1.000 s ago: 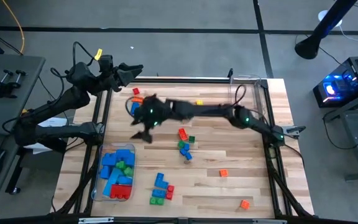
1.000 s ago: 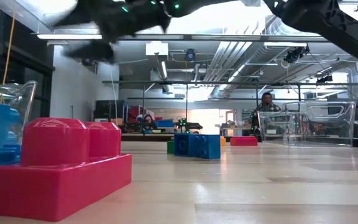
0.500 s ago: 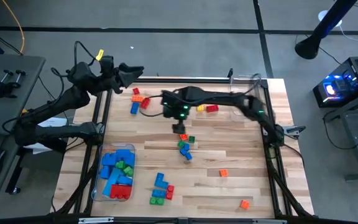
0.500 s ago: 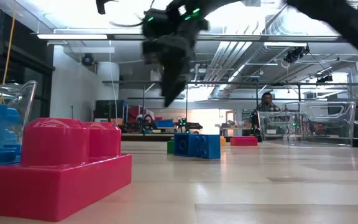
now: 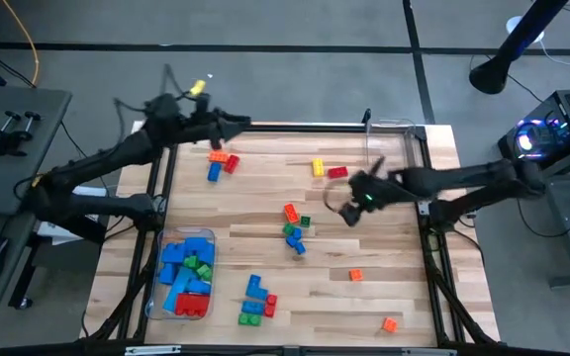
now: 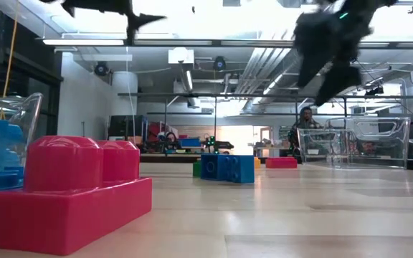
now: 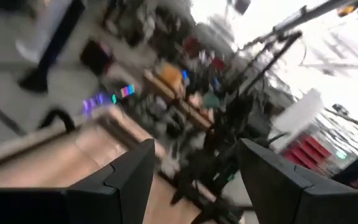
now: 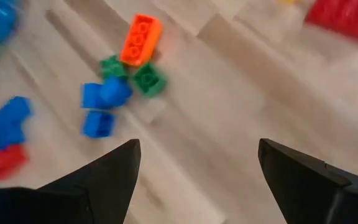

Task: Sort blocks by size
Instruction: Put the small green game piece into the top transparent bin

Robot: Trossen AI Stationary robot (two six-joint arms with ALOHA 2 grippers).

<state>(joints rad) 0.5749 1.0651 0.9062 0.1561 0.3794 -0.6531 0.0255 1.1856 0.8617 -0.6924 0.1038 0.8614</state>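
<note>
Wooden planks of the table (image 5: 384,287) carried loose studded plastic toy bricks, and a clear plastic rectangular tub (image 5: 184,274) at the lower left of the high view already held a heap of blue, green and red ones. A second clear tub (image 5: 396,127) stood at the table's upper right edge, and I could not tell what was in it.

Half a second before, the right arm had stretched across the middle of the table, above the small cluster of orange, green and blue bricks (image 5: 294,229). By this moment it had swung back toward the right side, and the right claw (image 5: 349,203) hung just right of that cluster, below the red brick (image 5: 337,172) and yellow brick (image 5: 318,167). Its wrist view showed both fingers spread wide with only bare wood between them; it held nothing, and the orange brick (image 8: 140,40) lay well ahead of it. To my eye that meant a fresh pick was being lined up, with most loose bricks still unsorted.

The left claw (image 5: 237,123) had shifted rightward along the upper edge, near the orange, red and blue bricks (image 5: 222,162). Its fingers stood apart and empty too.
</note>
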